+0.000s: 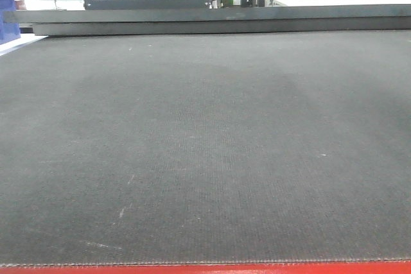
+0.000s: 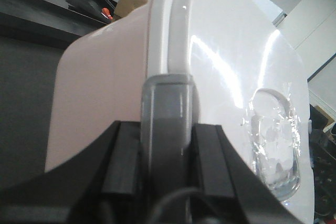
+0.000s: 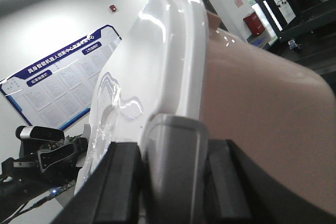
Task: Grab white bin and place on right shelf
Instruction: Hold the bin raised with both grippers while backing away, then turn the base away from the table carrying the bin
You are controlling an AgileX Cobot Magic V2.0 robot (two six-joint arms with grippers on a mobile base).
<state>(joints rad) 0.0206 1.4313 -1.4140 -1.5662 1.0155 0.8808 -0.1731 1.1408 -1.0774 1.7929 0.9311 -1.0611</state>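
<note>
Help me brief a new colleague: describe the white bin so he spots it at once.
By the wide dark grey table, look between the left gripper and the right gripper, each clamped on a rim. The white bin held there is a large pinkish-white tub with rounded corners and a glossy white lid, unlike the blue bins in the background.

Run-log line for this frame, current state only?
white bin: held at rim | left gripper: shut on rim | right gripper: shut on rim | shelf: not in view

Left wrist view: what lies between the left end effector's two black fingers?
A grey translucent clip on the rim of the pale pinkish-white plastic bin fills the gap; both fingers touch it. The left wrist view shows this.
</note>
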